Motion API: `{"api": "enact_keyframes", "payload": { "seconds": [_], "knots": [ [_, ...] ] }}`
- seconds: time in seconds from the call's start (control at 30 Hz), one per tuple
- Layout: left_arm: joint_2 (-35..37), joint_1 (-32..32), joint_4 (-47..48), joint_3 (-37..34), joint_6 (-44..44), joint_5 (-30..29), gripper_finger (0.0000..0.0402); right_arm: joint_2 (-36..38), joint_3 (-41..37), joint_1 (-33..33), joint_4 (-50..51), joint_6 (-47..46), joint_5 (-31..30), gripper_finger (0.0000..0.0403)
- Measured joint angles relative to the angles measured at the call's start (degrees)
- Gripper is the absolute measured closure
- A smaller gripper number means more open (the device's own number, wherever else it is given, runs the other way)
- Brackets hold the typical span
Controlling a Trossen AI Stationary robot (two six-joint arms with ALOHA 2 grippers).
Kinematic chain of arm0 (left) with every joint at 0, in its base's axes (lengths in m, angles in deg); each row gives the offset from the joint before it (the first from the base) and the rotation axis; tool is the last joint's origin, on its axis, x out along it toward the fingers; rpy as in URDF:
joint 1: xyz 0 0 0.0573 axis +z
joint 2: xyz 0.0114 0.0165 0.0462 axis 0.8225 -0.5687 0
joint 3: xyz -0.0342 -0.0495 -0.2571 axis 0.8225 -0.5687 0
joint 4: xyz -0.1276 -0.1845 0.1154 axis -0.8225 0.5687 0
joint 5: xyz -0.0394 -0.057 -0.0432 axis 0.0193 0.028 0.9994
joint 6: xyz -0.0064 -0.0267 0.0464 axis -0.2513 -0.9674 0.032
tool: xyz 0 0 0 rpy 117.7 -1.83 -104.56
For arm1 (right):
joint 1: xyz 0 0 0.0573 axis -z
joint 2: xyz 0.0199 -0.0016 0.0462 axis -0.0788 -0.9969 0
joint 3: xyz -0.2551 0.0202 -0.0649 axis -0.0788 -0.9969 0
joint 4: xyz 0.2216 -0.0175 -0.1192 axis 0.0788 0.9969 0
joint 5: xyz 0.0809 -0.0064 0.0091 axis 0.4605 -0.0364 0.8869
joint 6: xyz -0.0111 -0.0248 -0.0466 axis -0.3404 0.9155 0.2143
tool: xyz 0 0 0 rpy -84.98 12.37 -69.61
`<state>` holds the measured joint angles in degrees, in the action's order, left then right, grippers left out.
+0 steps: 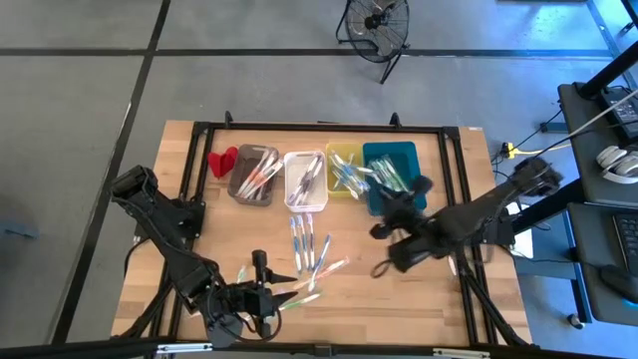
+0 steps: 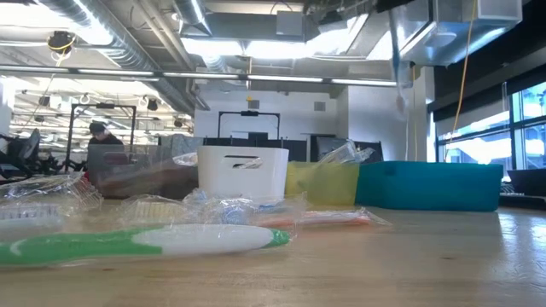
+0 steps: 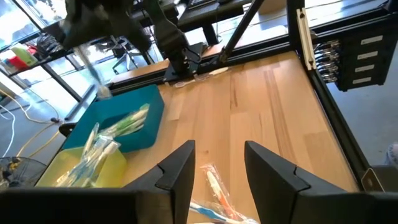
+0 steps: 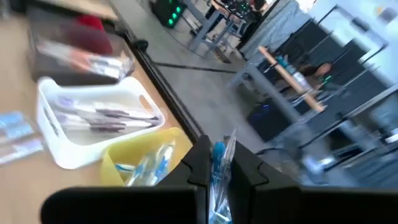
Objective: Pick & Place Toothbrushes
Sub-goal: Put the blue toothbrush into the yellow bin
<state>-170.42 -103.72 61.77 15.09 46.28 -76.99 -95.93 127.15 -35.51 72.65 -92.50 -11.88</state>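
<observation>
A grey concrete floor (image 1: 90, 90) crossed by dark lines is surrounding the wooden table (image 1: 399, 299). A black floor fan (image 1: 377, 22) is standing at twelve o'clock, and a dark desk (image 1: 598, 110) is sitting at three o'clock. Ceiling strip lights (image 2: 247, 47) are glowing overhead, and daylight is coming through windows (image 2: 525, 128) at three o'clock.

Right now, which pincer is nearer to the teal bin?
Right. The right pincer, shut on a blue toothbrush, hangs at the teal bin; the left pincer, open, is at the table's near edge, over loose toothbrushes.
</observation>
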Motion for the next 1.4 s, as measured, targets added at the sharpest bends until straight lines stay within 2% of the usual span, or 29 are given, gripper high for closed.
{"api": "enact_keyframes", "payload": {
  "seconds": [0.1, 0.2, 0.33, 0.43, 0.53, 0.67, 0.73, 0.8, 0.93, 1.13, 1.3, 1.4],
  "knots": [
    [0.0, 0.0, 0.0, 0.0, 0.0, 0.0, 0.0267, 7.2, -4.8, -1.3, -2.3, -3.1, 0.1, 0.0381],
    [0.0, 0.1, 0.0, 0.0, 0.0, -0.1, 0.0270, 13.4, -10.8, -2.9, -9.3, -1.9, -0.1, 0.0381],
    [0.0, 0.2, 0.0, 0.0, 0.0, -0.3, 0.0271, 19.7, -19.5, -4.6, -23.4, 5.0, -0.4, 0.0381],
    [0.0, 0.5, 0.0, 0.0, 0.0, -0.4, 0.0270, 22.9, -26.2, -5.1, -37.1, 13.8, 0.4, 0.0381],
    [0.0, 0.7, 0.0, 0.0, 0.0, -0.4, 0.0271, 25.6, -33.1, -4.8, -56.1, 27.9, 6.7, 0.0381],
    [0.0, 0.9, 0.0, 0.0, 0.0, -0.4, 0.0273, 27.5, -42.5, -3.0, -91.0, 50.7, 23.5, 0.0381],
    [0.0, 0.9, 0.1, 0.0, 0.0, -0.3, 0.0273, 27.5, -45.9, -2.1, -104.8, 57.6, 26.2, 0.0381],
    [0.0, 0.9, 0.2, 0.0, -0.1, 0.1, 0.0274, 27.5, -48.8, -0.7, -112.6, 61.3, 28.6, 0.0381],
    [0.0, 0.9, 0.3, 0.0, -0.1, 0.3, 0.0274, 27.4, -50.6, 3.9, -115.5, 60.1, 37.6, 0.0381],
    [0.0, 0.9, 0.9, 0.0, -0.2, 0.4, 0.0274, 23.8, -50.6, 12.2, -116.3, 55.0, 44.6, 0.0381],
    [0.0, 0.9, 1.1, 0.0, -0.5, 0.5, 0.0274, 20.5, -50.6, 17.1, -116.7, 50.8, 42.2, 0.0381],
    [0.0, 0.9, 1.1, 0.0, -0.5, 0.5, 0.0274, 18.0, -50.6, 19.1, -117.9, 49.7, 44.1, 0.0381]
  ]
}}
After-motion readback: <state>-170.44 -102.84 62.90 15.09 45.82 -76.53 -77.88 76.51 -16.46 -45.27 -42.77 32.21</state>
